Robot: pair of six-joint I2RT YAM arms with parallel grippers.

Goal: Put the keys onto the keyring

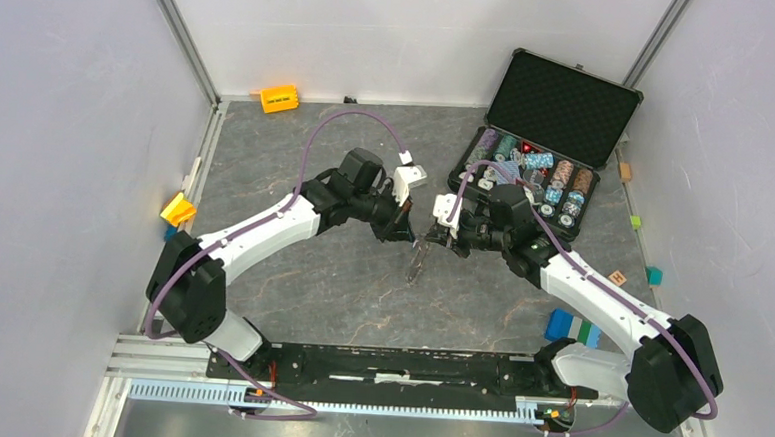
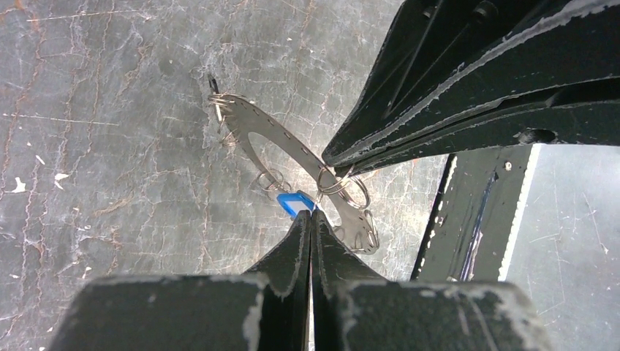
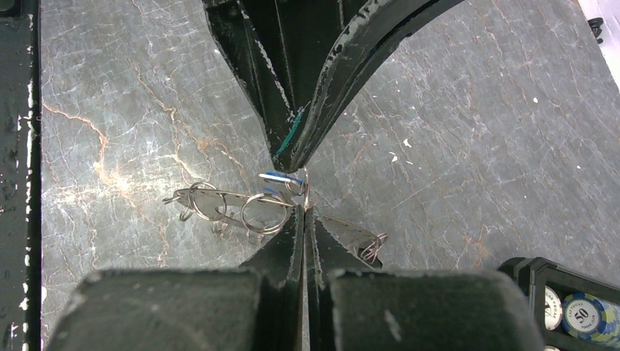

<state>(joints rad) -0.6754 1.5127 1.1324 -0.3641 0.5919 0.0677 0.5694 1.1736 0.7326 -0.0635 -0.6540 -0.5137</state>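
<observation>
The keyring [image 2: 281, 142] is a flat grey metal hoop strung with small split rings, held in the air above the table's middle. It also shows in the top view [image 1: 417, 262] and in the right wrist view [image 3: 219, 199]. My right gripper [image 3: 304, 212] is shut on a small split ring on the hoop. It enters the left wrist view from the upper right [image 2: 330, 157]. My left gripper [image 2: 311, 216] is shut on a key with a blue head [image 2: 295, 201], right against the hoop. The blue key [image 3: 278, 175] shows at the left gripper's tips in the right wrist view. Both grippers meet tip to tip [image 1: 403, 229] [image 1: 434, 239].
An open black case [image 1: 560, 107] of poker chips [image 1: 561, 183] stands at the back right, and its corner shows in the right wrist view [image 3: 577, 307]. Small coloured blocks lie by the walls: orange [image 1: 279, 98], yellow [image 1: 178, 209], blue and green [image 1: 573, 328].
</observation>
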